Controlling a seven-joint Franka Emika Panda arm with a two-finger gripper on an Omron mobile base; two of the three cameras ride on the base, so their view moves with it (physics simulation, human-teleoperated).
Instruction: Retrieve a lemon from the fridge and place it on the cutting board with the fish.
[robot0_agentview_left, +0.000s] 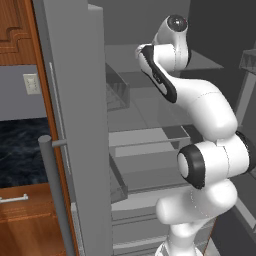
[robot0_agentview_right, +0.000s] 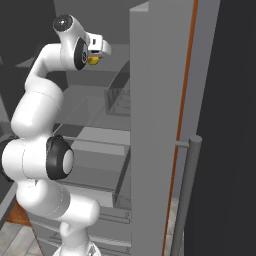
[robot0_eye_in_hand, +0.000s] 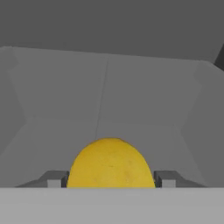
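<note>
Two fingertips flank the lemon in my hand view, one at each side of the fruit near its widest part. The gripper straddles the lemon; each tip sits just beside the yellow skin, but I cannot tell whether the pads actually touch it, so whether the jaws stand apart or have gripped the fruit is not settled from what I see.

Behind the lemon lies the grey interior of the fridge: a flat back wall with a faint vertical seam and angled side walls.

From my right base view, the white arm rises from the lower left, bends upward and reaches into the upper compartment of the fridge. The lemon appears there as a small yellow patch just under the white hand, above an upper shelf. The open fridge door stands edge-on to the right, with its long bar handle in the foreground.

From my left base view, the arm climbs from the lower right and its wrist points into the fridge at upper-shelf height. The other door stands open at left with its own bar handle; beyond it are wooden cabinets, a wall outlet and a dark counter.
</note>
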